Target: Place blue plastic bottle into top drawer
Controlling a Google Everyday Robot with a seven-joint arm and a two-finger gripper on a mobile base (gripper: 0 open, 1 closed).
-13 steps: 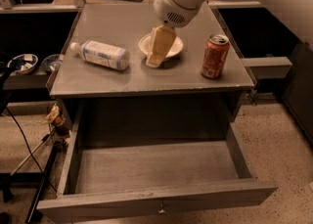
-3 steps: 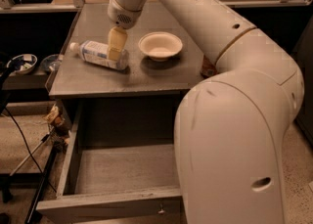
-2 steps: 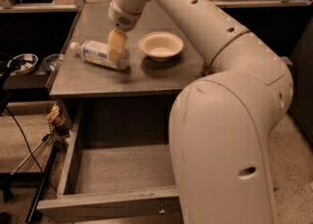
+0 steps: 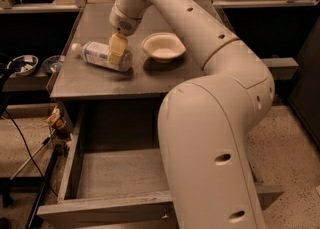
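Landmark: white bowl [image 4: 163, 47], upright on the grey cabinet top [image 4: 100, 82]
Blue plastic bottle [image 4: 94, 53]: on its side on the same top, just left of the bowl and apart from it, with its white cap pointing away from the bowl
Gripper [image 4: 117, 56]: left of the bowl, lowered onto the right end of the bottle, where its cream tip covers part of the label
Gripper's hold: cannot tell whether it is spread or pinching the bottle
Arm [image 4: 215, 78]: passes above and behind the bowl, bends to the bowl's right, then drops as a broad white column nearer the camera
Top drawer [image 4: 107, 212]: pulled out, below the bowl and nearer the camera, with its right part hidden behind the arm
Knob [image 4: 164, 216]: on the drawer front, almost straight below the bowl
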